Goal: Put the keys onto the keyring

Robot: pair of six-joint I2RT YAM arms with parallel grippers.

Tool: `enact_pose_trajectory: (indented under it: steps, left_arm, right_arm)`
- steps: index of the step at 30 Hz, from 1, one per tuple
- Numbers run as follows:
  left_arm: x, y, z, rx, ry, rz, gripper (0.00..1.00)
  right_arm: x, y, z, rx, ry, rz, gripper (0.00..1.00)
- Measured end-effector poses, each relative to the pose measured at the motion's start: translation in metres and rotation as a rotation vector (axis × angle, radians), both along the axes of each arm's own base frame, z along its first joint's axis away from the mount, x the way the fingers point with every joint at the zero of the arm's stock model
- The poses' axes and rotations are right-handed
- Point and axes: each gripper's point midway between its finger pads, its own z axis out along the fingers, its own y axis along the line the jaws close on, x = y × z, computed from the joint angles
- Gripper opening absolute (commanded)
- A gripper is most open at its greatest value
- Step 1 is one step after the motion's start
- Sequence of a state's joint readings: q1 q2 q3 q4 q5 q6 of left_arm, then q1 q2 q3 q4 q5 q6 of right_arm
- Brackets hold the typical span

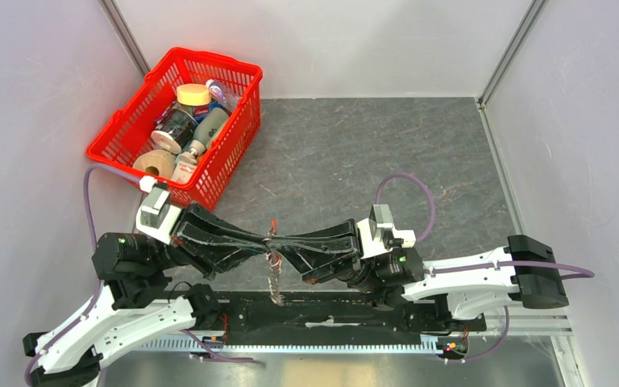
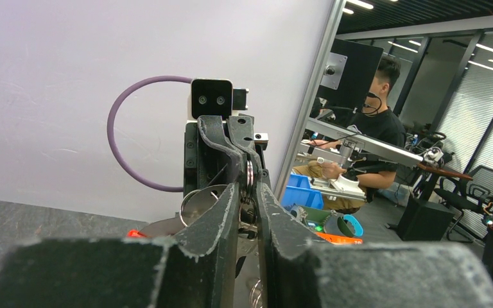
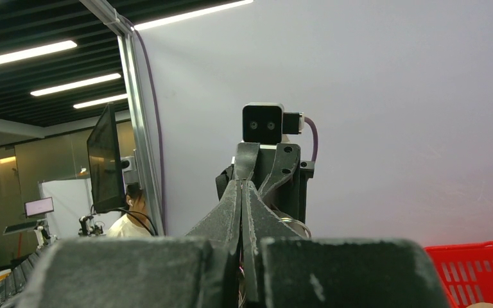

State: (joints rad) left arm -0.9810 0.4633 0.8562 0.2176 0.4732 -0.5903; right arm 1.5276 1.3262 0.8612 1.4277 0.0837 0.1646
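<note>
Both grippers meet tip to tip above the middle of the table. The keyring (image 1: 274,278) hangs from that point as a silvery coiled chain, with its red tag (image 1: 272,225) just above. In the left wrist view the ring's thin edge (image 2: 250,174) is pinched between the fingers of my right gripper (image 1: 283,242), which is shut. My left gripper (image 2: 249,187) has its jaws a narrow gap apart around that ring and some dark and silver metal. I cannot tell whether they press on it. The keys are hidden among the fingers.
A red basket (image 1: 121,133) full of household items stands at the back left, close to the left arm. A black strip (image 1: 330,316) lies along the near edge between the arm bases. Grey walls enclose the table on three sides.
</note>
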Motion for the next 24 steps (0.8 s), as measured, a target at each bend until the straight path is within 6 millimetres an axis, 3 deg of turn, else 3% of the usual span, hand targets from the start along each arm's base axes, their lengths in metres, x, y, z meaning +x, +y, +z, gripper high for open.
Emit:
enact_pose_trajectory:
  steps: [5, 10, 13, 15, 19, 24]
  left_arm:
    - [0.0, 0.0, 0.0, 0.0, 0.0, 0.0, 0.02]
    - [0.0, 0.0, 0.0, 0.0, 0.0, 0.0, 0.02]
    - [0.0, 0.0, 0.0, 0.001, 0.0, 0.0, 0.02]
    - [0.0, -0.001, -0.001, 0.007, 0.003, -0.002, 0.02]
    - [0.003, -0.005, -0.007, 0.044, 0.025, -0.005, 0.02]
    - [0.002, -0.006, -0.012, 0.088, 0.053, -0.008, 0.02]
  right_arm:
    - [0.0, 0.0, 0.0, 0.0, 0.0, 0.0, 0.0]
    - [0.0, 0.0, 0.0, 0.002, 0.001, 0.001, 0.0]
    - [0.0, -0.001, 0.0, 0.002, 0.001, 0.002, 0.25]
    - [0.0, -0.002, 0.0, 0.001, 0.002, 0.003, 0.34]
    - [-0.001, -0.021, 0.001, -0.033, 0.004, 0.002, 0.42]
    - [-0.001, -0.058, 0.018, -0.139, 0.015, -0.004, 0.45]
